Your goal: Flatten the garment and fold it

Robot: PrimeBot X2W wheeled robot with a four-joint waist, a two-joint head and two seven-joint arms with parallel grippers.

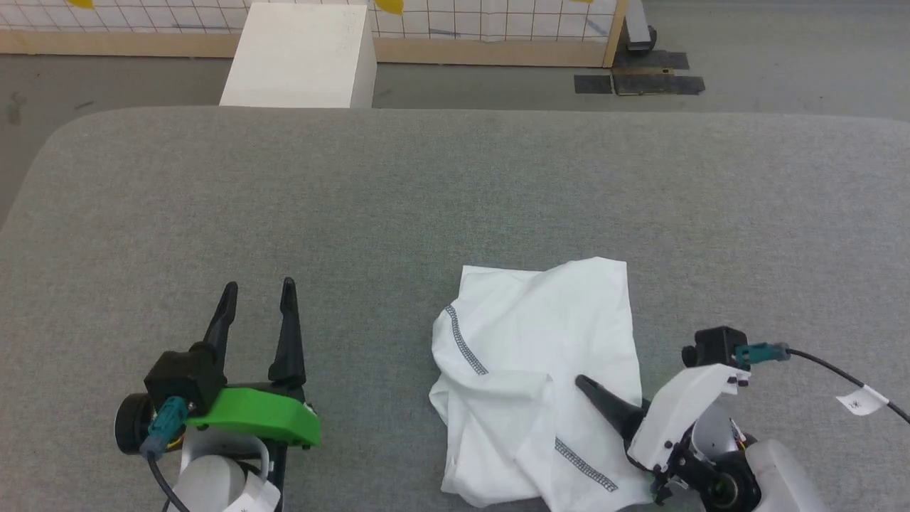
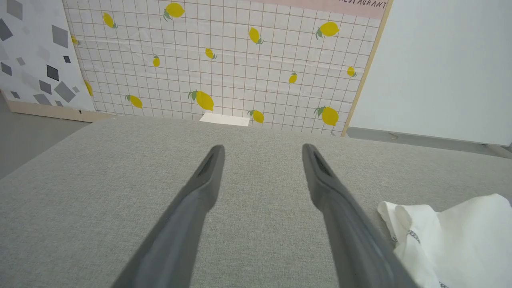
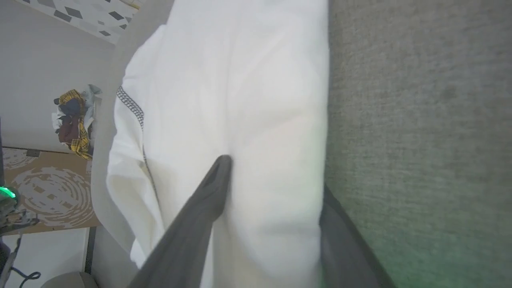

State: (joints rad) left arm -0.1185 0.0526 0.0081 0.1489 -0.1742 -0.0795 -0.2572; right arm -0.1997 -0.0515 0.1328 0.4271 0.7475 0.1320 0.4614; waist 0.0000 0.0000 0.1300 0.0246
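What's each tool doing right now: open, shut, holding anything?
Left tool: open, empty, above the table.
Right tool: open, straddling an edge of the garment, not clamped yet.

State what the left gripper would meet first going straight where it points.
Likely the lemon-printed grid wall; the left gripper would pass above the bare grey fabric tabletop and the white box beyond.

The garment [image 1: 540,334] is white with grey, seemingly zigzag stitching; table [image 1: 355,199] grey; wall [image 2: 240,60] lemon-printed grid.
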